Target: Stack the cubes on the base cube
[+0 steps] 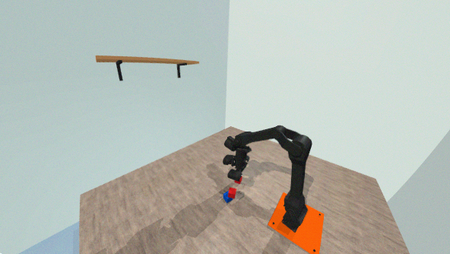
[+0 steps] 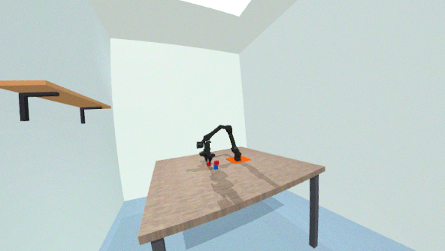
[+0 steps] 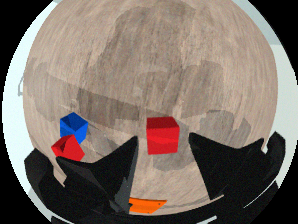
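Observation:
The blue base cube [image 1: 226, 197] [image 2: 216, 167] [image 3: 78, 134] stands on the table. One red cube [image 1: 232, 193] [image 2: 216, 162] [image 3: 71, 149] rests on its top, offset toward the arm's base, and looks about level. The other red cube [image 1: 239, 180] [image 2: 208, 164] [image 3: 163, 141] is on the table, apart from the base cube. My gripper [image 1: 238, 176] [image 2: 208, 161] [image 3: 164, 138] is open and points down over this second cube. In the wrist view the cube shows between the two fingertips, with a gap on each side. Its exact height against the tips is hard to tell.
The arm stands on an orange plate [image 1: 313, 224] [image 2: 244, 159] [image 3: 147, 205] on the wooden table [image 1: 114, 213] [image 2: 173, 195]. The stacked cubes are beside one finger in the wrist view. A wall shelf [image 1: 148, 60] [image 2: 37, 86] is far from the arm.

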### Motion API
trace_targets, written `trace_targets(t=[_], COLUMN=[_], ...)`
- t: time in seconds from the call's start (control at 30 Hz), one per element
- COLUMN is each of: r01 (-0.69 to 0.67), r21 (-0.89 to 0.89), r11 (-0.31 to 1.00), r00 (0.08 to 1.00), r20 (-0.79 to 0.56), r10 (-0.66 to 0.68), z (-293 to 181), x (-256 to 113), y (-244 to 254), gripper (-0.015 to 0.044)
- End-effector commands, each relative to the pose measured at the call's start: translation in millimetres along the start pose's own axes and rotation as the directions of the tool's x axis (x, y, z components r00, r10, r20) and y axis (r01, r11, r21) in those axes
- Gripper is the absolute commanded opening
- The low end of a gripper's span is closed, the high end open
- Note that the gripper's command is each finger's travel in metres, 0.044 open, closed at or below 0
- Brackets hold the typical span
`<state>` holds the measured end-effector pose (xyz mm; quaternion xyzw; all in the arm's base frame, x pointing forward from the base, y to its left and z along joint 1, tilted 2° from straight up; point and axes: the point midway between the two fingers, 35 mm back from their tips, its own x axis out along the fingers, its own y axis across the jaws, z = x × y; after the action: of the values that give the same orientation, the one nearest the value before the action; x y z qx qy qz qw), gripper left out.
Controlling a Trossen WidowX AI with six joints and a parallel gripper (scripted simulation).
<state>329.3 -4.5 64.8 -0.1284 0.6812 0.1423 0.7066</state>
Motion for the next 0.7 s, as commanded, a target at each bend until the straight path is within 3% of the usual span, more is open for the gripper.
trace_targets(t=[0.0,0.2,0.4,0.67], r01=[-0.004,-0.004,-0.004,-0.004], r21=[0.001,0.001,0.001,0.001], r11=[1.000,1.000,1.000,1.000], r00=[1.000,1.000,1.000,1.000], r20=[-0.016,-0.016,-0.016,-0.016], r10=[0.004,0.005,0.005,0.004], z=[-3.5,-3.8,-3.8,-1.8], x=[12.1,16.1,16.1,5.6], y=[1.1,1.2,1.2,0.3], gripper=[0.0265,0.0265,0.0108,0.0105])
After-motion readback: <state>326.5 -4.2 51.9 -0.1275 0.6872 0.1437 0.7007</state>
